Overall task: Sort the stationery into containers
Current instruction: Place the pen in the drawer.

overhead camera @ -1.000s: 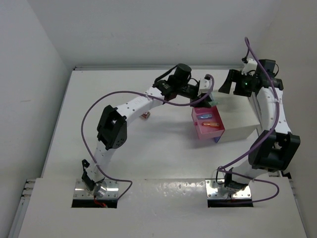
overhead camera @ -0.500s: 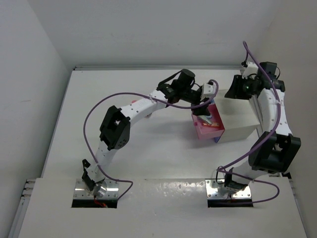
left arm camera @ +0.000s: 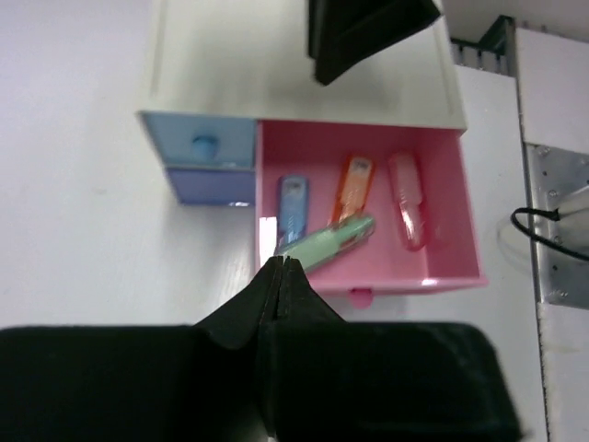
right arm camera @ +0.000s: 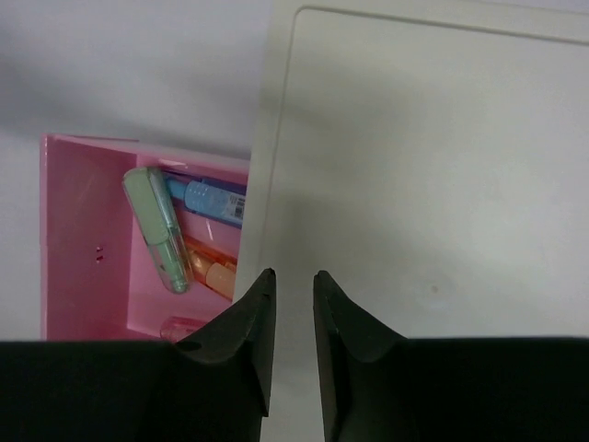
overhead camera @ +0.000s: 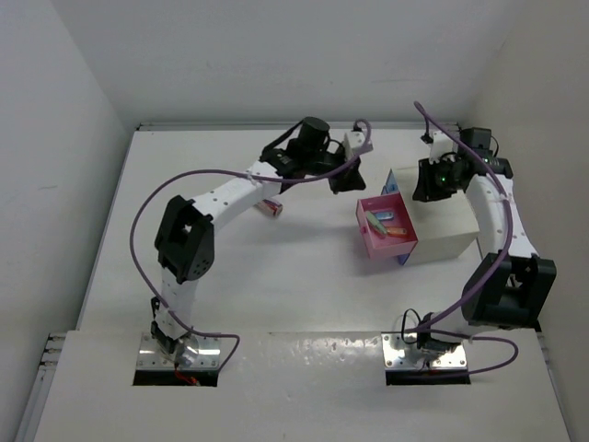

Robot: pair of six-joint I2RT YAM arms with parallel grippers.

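Note:
The pink drawer [left arm camera: 442, 230] stands pulled out of the white cabinet [overhead camera: 448, 232]. In it lie a blue piece [left arm camera: 292, 204], an orange piece [left arm camera: 355, 182], a pink piece [left arm camera: 406, 214] and a mint green piece [left arm camera: 328, 244]. The blue drawer [left arm camera: 202, 147] sits beside it with its knob showing. My left gripper [left arm camera: 285, 263] is shut and empty, just off the pink drawer's far left corner. My right gripper [right arm camera: 293, 278] hovers over the cabinet top, jaws a narrow gap apart, nothing between them. A short pink-red cylinder [overhead camera: 272, 208] lies on the table under the left arm.
The cabinet sits right of the table's middle, against the right arm. The right arm's purple cable [overhead camera: 433, 124] loops above the cabinet, and the left arm's cable [overhead camera: 184, 180] arcs over the left half of the table. Walls close in the back and both sides.
The mint green piece has left my left gripper and now lies in the pink drawer. That gripper pulled back to the left and shut. My right gripper moved lower over the cabinet, jaws narrowing.

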